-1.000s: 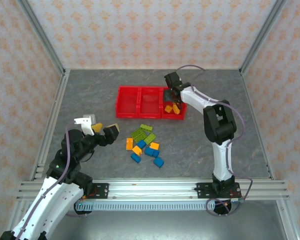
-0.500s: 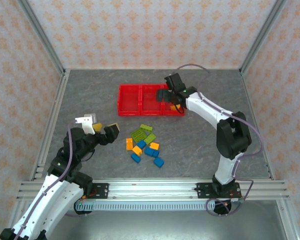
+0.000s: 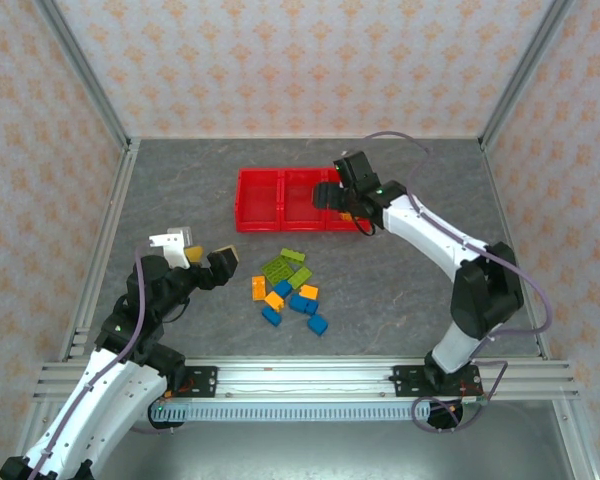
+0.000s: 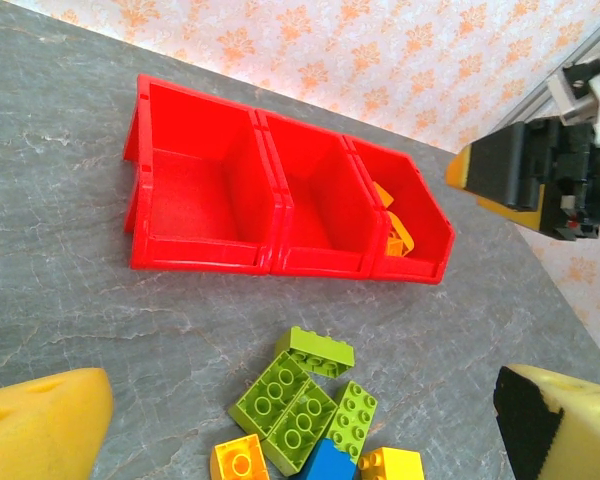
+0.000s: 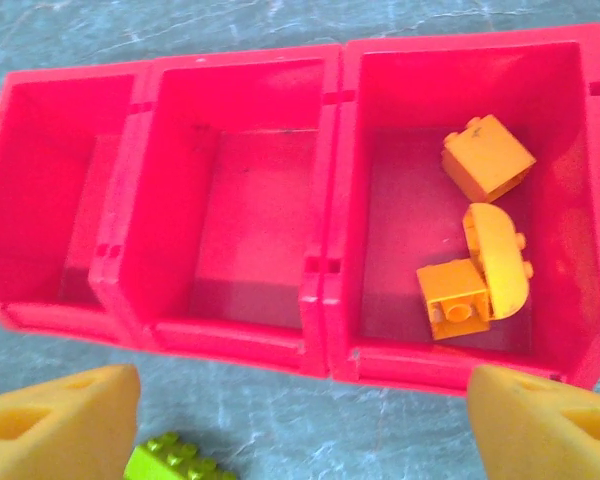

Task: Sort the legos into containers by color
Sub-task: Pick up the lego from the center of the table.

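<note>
Status: right gripper (image 5: 300, 425) has lifted out of the right bin (image 5: 580, 200) and pulled back toward the near side over the last second, and its elbow has swung out right. Its fingers are spread wide with nothing between them, so I read this as a drop just finished. Three orange bricks (image 5: 453, 296) lie loose in that bin, one of them rounded. The middle bin (image 5: 250, 190) and left bin (image 5: 50, 180) of the containers (image 3: 255, 205) hold nothing yet, so blue and green sorting hasn't started. The pile (image 3: 288, 285) hasn't moved. It sits on the desk (image 3: 180, 190) near of the tray and apart from it, roughly ten legos: green ones (image 3: 280, 268) on the far side, blue ones (image 3: 317, 324) toward the near side, and a few orange ones (image 3: 259, 287) still mixed in. Left gripper (image 3: 208, 260) hasn't budged. It hangs left of the pile, spread and empty, pointing at the bricks. Likely next move is the right arm returning to the pile for another orange. The bricks there touch each other, so a clean single pick may need care. The desk is a grey marbled sheet, flat and matte. The cell is boxed in by patterned wallpaper walls (image 3: 280, 60) on aluminium frame posts (image 3: 80, 70), with a mounting rail (image 3: 280, 375) along the near edge.
</note>
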Tool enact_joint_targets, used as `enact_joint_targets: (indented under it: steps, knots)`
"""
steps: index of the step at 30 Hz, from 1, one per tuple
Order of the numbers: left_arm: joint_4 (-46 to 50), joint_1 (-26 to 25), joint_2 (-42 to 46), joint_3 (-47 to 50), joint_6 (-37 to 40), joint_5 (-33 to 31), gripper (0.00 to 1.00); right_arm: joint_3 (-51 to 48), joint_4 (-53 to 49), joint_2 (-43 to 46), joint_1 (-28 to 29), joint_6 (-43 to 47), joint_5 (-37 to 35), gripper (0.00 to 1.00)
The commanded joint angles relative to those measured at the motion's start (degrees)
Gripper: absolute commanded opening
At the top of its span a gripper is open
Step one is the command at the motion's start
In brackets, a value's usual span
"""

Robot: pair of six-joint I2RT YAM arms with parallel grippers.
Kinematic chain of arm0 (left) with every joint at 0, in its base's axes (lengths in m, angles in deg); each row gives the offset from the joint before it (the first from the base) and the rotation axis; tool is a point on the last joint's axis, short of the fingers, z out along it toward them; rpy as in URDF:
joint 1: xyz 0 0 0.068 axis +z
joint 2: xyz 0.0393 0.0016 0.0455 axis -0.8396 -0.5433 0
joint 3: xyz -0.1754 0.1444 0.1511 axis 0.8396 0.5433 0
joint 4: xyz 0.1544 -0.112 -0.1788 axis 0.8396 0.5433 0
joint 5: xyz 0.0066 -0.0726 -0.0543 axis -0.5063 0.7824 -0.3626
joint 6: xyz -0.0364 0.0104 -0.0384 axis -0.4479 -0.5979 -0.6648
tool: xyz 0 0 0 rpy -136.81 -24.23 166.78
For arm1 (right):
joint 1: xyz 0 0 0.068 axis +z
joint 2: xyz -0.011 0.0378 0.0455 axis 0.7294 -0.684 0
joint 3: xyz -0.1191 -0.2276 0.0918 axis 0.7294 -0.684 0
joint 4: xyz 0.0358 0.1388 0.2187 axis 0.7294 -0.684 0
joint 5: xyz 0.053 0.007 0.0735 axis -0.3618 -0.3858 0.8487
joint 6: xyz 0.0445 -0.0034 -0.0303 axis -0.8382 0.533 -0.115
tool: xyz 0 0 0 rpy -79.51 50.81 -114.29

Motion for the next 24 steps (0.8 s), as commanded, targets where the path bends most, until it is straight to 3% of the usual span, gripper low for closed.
enact_joint_targets:
  steps: [1,5,12,24]
  knots:
    - [0.17,-0.48,0.24,-0.52,0.92,-1.49,0.99,-3.70,-3.28,3.29,2.92,-0.50,2.19,0.79]
    - [0.09,-0.48,0.81,-0.43,0.71,-2.19,0.99,-9.81,-3.64,5.45,5.52,-3.40,4.17,0.68]
    - [0.23,-0.48,0.46,-0.52,0.72,-2.18,0.99,-16.05,-0.55,6.39,10.04,-5.87,4.31,0.70]
    - [0.15,-0.48,1.67,-0.43,0.76,-2.20,0.99,-7.99,0.28,-4.41,13.21,13.99,1.73,0.72]
